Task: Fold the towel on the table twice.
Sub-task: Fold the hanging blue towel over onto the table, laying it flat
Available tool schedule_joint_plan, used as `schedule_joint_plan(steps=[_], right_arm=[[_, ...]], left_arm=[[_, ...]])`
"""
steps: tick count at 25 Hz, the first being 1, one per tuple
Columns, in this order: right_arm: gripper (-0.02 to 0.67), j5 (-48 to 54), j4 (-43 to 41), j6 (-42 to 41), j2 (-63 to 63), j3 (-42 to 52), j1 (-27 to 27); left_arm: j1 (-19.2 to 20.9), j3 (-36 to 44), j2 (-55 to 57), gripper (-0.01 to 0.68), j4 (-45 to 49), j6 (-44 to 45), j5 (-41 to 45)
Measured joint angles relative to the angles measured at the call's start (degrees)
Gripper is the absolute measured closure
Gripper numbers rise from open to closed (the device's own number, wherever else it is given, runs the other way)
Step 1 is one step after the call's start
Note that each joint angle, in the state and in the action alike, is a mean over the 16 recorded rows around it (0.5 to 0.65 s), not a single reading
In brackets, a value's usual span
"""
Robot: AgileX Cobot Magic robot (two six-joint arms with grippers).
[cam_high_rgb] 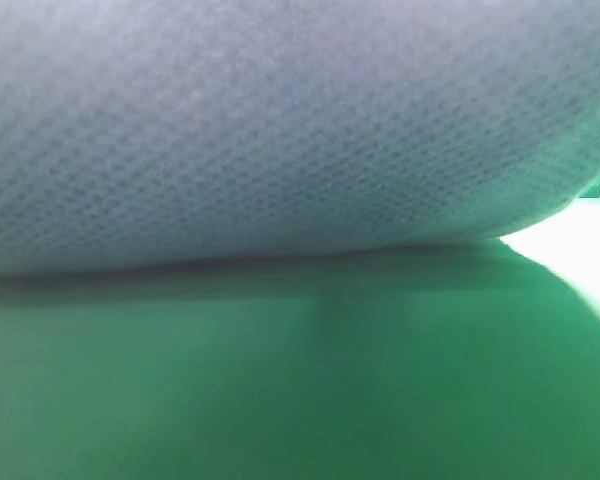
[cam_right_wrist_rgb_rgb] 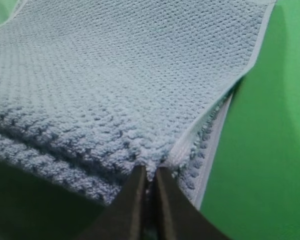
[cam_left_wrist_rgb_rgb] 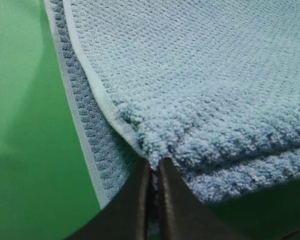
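Observation:
The blue-grey waffle-knit towel (cam_high_rgb: 280,130) fills the upper half of the high view, lifted close to the lens, with the green table (cam_high_rgb: 300,400) beneath it. In the left wrist view my left gripper (cam_left_wrist_rgb_rgb: 155,167) is shut on a corner of the towel (cam_left_wrist_rgb_rgb: 200,75), whose pale hem runs along the left side with a second layer under it. In the right wrist view my right gripper (cam_right_wrist_rgb_rgb: 150,172) is shut on the other corner of the towel (cam_right_wrist_rgb_rgb: 115,75), pale hem on the right. Both corners are raised off the table (cam_left_wrist_rgb_rgb: 25,150) (cam_right_wrist_rgb_rgb: 270,150).
Bare green table surface lies to the outer side of each gripper. A bright overexposed patch (cam_high_rgb: 580,250) shows at the right of the high view. The arms themselves are hidden behind the raised cloth in that view.

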Motion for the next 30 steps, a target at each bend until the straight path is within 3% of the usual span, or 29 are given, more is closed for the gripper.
schedule_joint_plan(steps=[14, 30], right_arm=[[0.649, -10.8, -6.1, 1.9, 15.1, -3.2, -4.9], [0.649, -23.1, -7.7, -2.9, 41.0, -16.0, -9.5]], left_arm=[[0.0, -1.2, 15.6, 0.673, -6.0, 3.2, -16.7], [-0.1, -16.2, 46.1, 0.673, -6.1, 7.0, -30.6]])
